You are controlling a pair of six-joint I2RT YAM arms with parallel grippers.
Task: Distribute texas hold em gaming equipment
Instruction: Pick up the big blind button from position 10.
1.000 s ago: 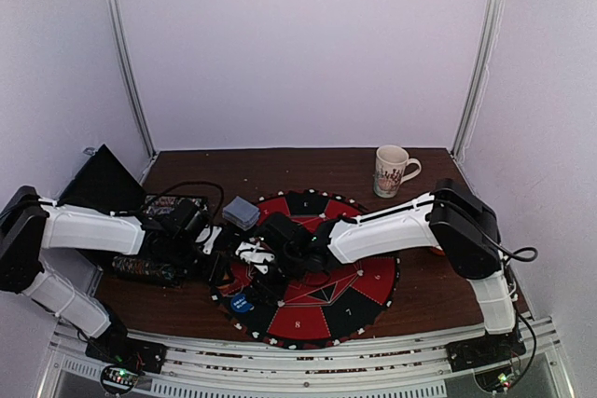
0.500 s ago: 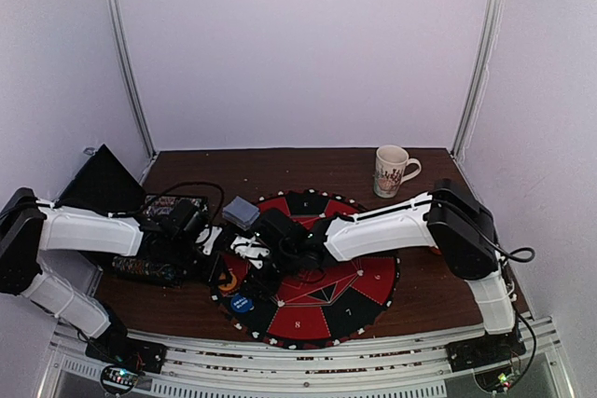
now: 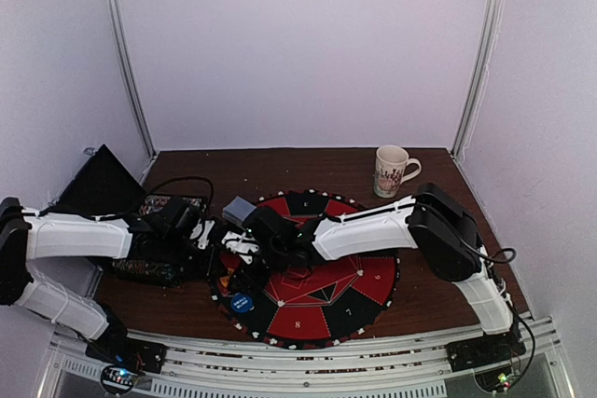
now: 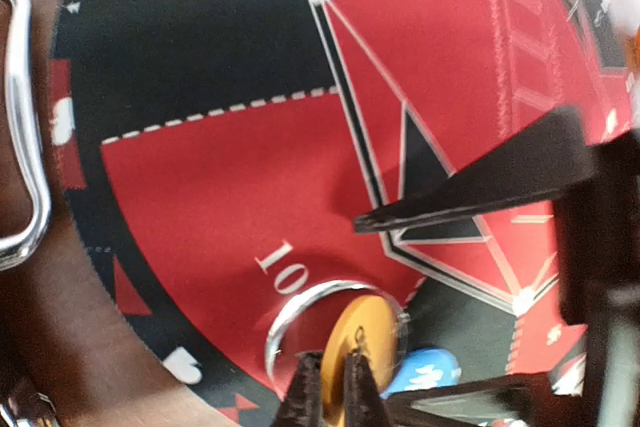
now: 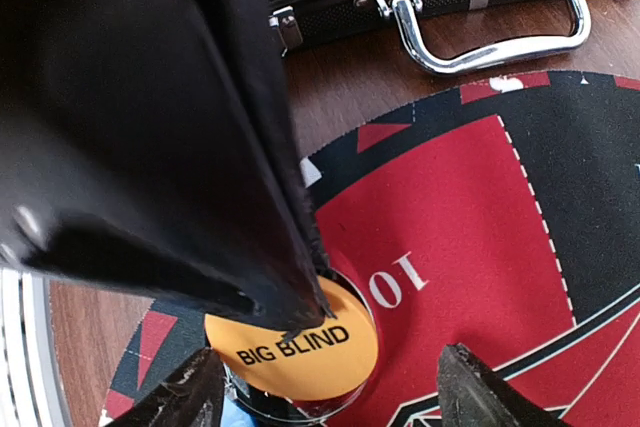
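An orange "BIG BLIND" button is tilted on edge inside a clear round rim on the red "10" sector of the round mat. My left gripper is shut on the button's edge. My right gripper stands open, one fingertip on each side of the button and touching neither side. A blue button lies on the mat just beside the rim and also shows in the top view. A grey-backed card deck sits at the mat's far left edge.
The open black case with its chrome handle lies left of the mat, lid raised. A white patterned mug stands at the back right. Both arms cross over the mat's left part.
My left gripper has closed on the orange button. Both grippers have shifted slightly left and farther along the mat's left side.
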